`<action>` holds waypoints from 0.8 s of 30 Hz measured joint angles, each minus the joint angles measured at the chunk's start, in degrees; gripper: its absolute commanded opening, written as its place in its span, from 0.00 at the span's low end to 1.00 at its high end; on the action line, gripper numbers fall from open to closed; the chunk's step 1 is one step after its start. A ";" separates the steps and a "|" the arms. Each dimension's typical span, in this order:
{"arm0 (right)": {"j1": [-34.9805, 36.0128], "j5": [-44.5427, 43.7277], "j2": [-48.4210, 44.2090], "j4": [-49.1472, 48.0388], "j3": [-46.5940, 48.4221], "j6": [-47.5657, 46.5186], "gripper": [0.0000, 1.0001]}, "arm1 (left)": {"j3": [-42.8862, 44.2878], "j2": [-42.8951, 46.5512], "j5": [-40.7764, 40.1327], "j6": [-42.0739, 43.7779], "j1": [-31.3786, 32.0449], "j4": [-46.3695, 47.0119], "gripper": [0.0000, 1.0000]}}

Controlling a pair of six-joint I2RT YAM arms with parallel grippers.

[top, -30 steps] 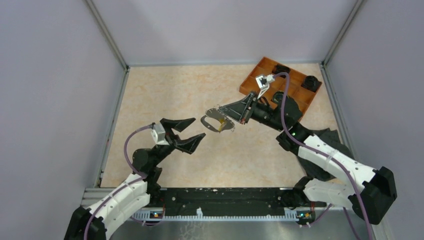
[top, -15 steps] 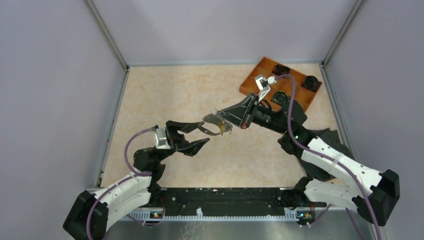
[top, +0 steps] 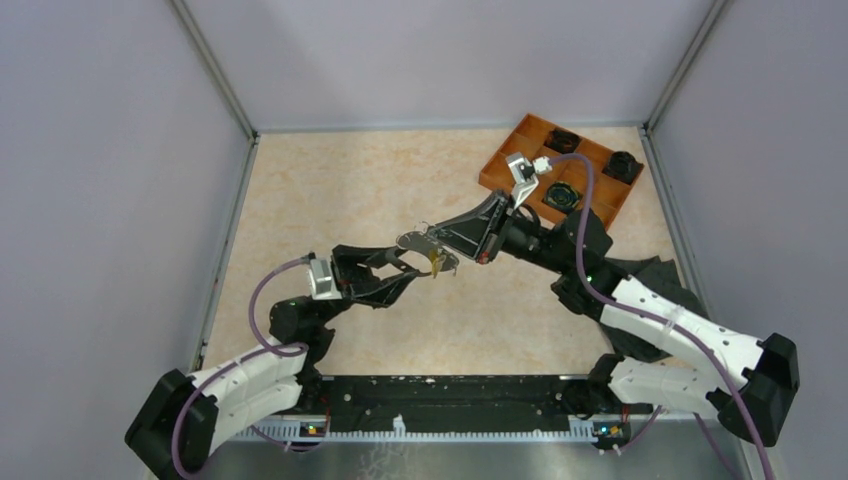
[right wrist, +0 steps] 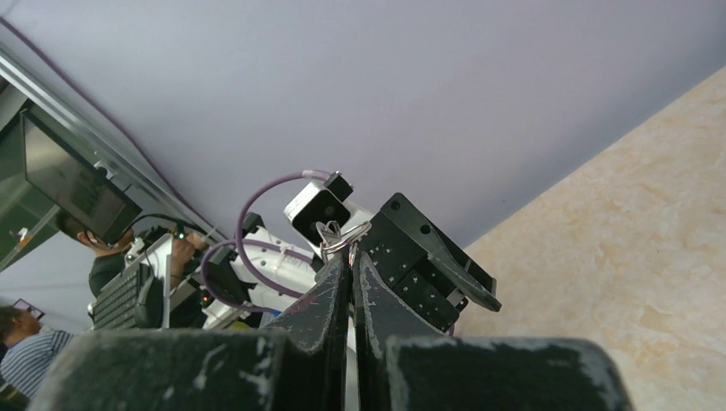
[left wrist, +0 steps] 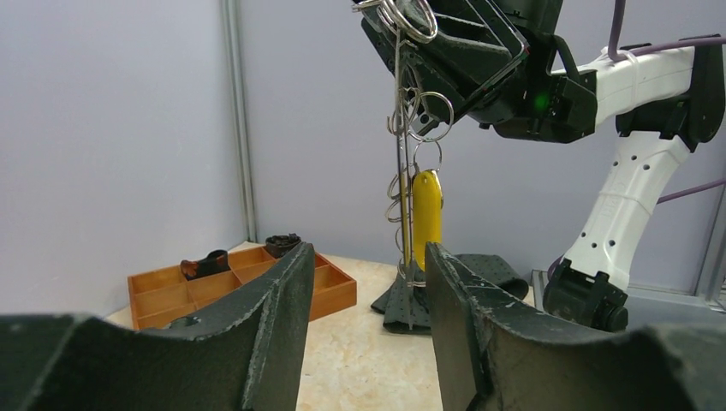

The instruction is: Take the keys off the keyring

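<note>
My right gripper [top: 447, 238] is shut on the grey metal keyring [top: 416, 240] and holds it in the air over the middle of the table. In the left wrist view the keyring [left wrist: 400, 128] hangs edge-on with small split rings, and the yellow tag [left wrist: 426, 218] hangs from it. The tag also shows in the top view [top: 436, 262]. I cannot make out the dark key. My left gripper [top: 404, 268] is open, just left of and below the ring; its fingers [left wrist: 291, 291] stand apart, short of the tag. The right wrist view shows shut fingers pinching the ring [right wrist: 343, 236].
An orange compartment tray [top: 497, 166] with dark parts stands at the back right; it also shows in the left wrist view [left wrist: 336, 295]. A dark perforated mat [left wrist: 479, 272] lies under the right arm. Grey walls enclose the table.
My left gripper has moved up and to the right, close under the keyring. My right gripper has shifted slightly left with the ring still held.
</note>
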State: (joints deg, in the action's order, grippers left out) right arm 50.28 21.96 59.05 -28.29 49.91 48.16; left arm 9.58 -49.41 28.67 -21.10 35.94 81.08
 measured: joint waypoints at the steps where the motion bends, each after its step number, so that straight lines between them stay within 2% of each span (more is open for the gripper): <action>1: 0.13 -0.07 0.02 -0.17 0.00 0.11 0.00 | 0.02 -0.15 -0.07 0.02 0.17 0.13 0.54; 11: 0.24 -0.26 0.39 -2.10 -0.85 0.68 0.00 | 1.31 -1.97 -0.70 -0.24 1.60 2.27 0.40; 18: 0.26 -0.63 0.72 -2.60 -1.62 1.01 0.00 | 2.86 -2.91 -0.68 -1.09 2.54 2.38 0.35; 20: 0.26 -0.92 0.72 -2.69 -1.92 1.03 0.00 | 3.08 -2.99 -0.85 -1.40 2.82 2.14 0.27; 23: 0.26 -1.40 0.72 -2.69 -2.40 0.98 0.00 | 3.85 -2.86 -1.33 -1.90 2.93 0.59 0.00; 24: 0.26 -1.64 0.72 -2.67 -2.60 0.94 0.00 | 4.31 -2.58 -1.40 -2.19 2.95 -0.59 0.00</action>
State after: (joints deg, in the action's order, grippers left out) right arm 50.54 20.32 59.77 -30.96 47.31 49.10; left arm 13.89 -51.99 27.27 -23.29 38.89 80.49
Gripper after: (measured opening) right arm 0.007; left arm 0.149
